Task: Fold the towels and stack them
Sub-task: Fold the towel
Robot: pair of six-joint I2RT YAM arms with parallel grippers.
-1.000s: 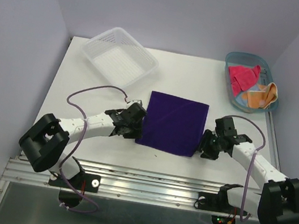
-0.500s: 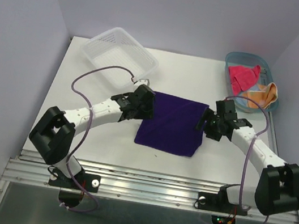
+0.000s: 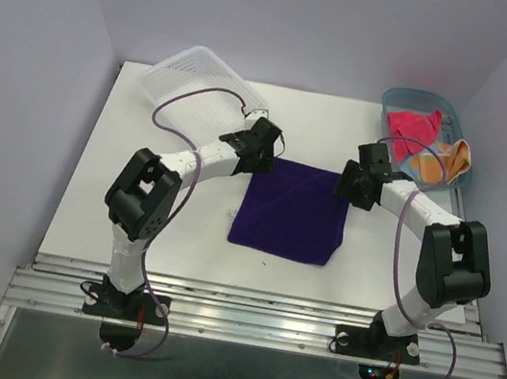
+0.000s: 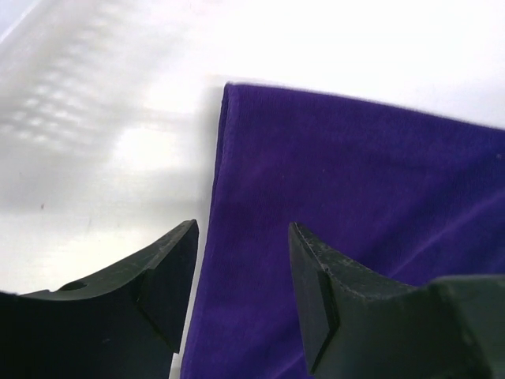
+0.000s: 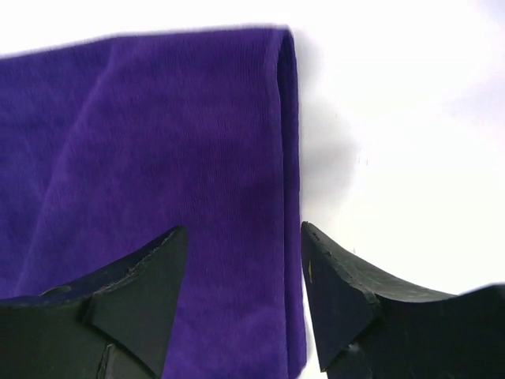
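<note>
One white basket [image 3: 190, 72] sits at the tabletop's far left corner. Left gripper [image 3: 264, 152] and right gripper [image 3: 354, 183], jaws apart, hang over the far corners of one purple towel [image 3: 293, 214], mid-tabletop. One blue tub [image 3: 450, 111], far right corner, holds two: pink-red towel [image 3: 411, 128], orange towel [image 3: 441, 161].

Bright, even light blows the white table [image 4: 118, 118] out to glare at one o'clock in the left wrist view, while the purple towel [image 5: 158, 142] throws a soft shadow toward three o'clock in the right one.
</note>
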